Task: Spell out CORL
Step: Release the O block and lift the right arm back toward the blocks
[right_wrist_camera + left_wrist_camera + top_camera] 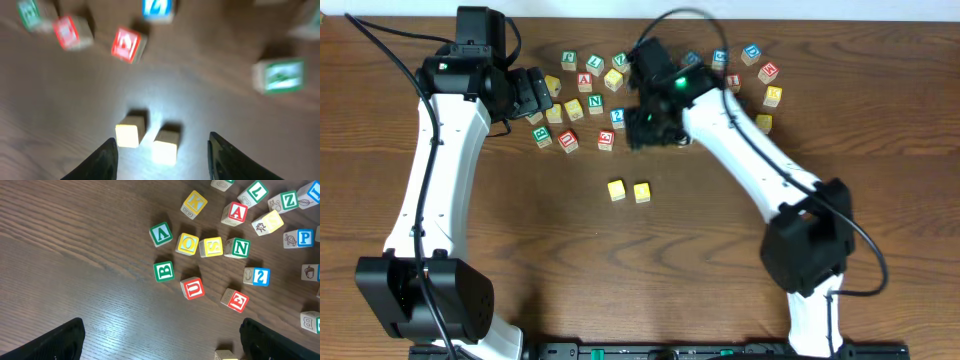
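1. On the left, the left gripper (542, 97) hangs over the near edge of a scatter of lettered cubes. Its fingers (60, 342) are spread wide, with nothing between them.
2. Its wrist camera shows that scatter clearly: a green V cube (161, 233), a yellow O cube (187, 243), a yellow S cube (211, 246) and the green N cube (237, 248) sit in a loose row. The red A cube (235, 212) lies beyond them.
3. Towards the middle of the wooden table (720, 280), well clear of the scatter, sit two of the task's cubes. The left yellow cube (617, 190) and the right yellow cube (641, 192) are side by side, with a clear gap between them, plain tops up.
4. The right gripper (645, 130) hovers between the scatter and that pair. Its wrist view is blurred, but its fingers (102, 162) stand apart on either side of the two cubes, gripping neither.
5. Further right lie a few more cubes (769, 72). From here I cannot pick out the R.
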{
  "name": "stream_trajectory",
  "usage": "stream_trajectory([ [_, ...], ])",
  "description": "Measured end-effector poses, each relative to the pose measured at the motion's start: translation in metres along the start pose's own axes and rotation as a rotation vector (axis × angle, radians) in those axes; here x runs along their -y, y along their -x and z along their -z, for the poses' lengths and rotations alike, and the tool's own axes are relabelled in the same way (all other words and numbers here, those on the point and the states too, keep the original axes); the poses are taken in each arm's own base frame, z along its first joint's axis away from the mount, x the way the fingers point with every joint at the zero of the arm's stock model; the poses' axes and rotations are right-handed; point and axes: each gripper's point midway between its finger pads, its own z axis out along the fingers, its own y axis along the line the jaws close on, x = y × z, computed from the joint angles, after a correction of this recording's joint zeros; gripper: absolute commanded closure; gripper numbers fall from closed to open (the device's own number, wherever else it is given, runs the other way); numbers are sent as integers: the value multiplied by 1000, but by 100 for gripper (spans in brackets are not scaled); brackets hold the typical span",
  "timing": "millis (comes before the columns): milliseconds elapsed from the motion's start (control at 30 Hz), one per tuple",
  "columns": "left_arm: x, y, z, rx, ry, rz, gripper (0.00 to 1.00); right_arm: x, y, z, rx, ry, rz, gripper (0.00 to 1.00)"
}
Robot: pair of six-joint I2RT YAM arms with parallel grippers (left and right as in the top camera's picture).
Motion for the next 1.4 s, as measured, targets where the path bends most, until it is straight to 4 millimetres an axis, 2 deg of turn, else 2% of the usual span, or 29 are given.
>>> stream_trajectory([
  [33, 0, 0, 0, 0, 0, 0, 2, 9, 9, 8, 30, -3, -14, 43],
  [167, 0, 0, 0, 0, 0, 0, 2, 34, 23, 14, 64, -24, -57, 40],
  [200, 0, 0, 0, 0, 0, 0, 2, 47, 27, 16, 74, -39, -78, 39],
  [367, 0, 0, 0, 0, 0, 0, 2, 66, 36, 20, 98, -62, -96, 36],
  [633, 0, -1, -1, -3, 1, 0, 2, 71, 39, 20, 113, -89, -95, 33],
  [767, 0, -1, -1, -2, 1, 0, 2, 70, 49, 19, 154, -81, -88, 34],
  [867, 0, 0, -1, 0, 0, 0, 2, 73, 58, 10, 180, -89, -87, 34],
  [1000, 0, 0, -1, 1, -1, 0, 2, 92, 62, -27, 159, -120, -112, 34],
  [1100, 0, 0, -1, 0, 0, 0, 2, 109, 69, -43, 170, -134, -139, 34],
  [1200, 0, 0, -1, 1, -1, 0, 2, 119, 79, -42, 205, -133, -156, 34],
  [1400, 0, -1, -1, -4, 1, 0, 3, 124, 74, -56, 179, -140, -161, 34],
])
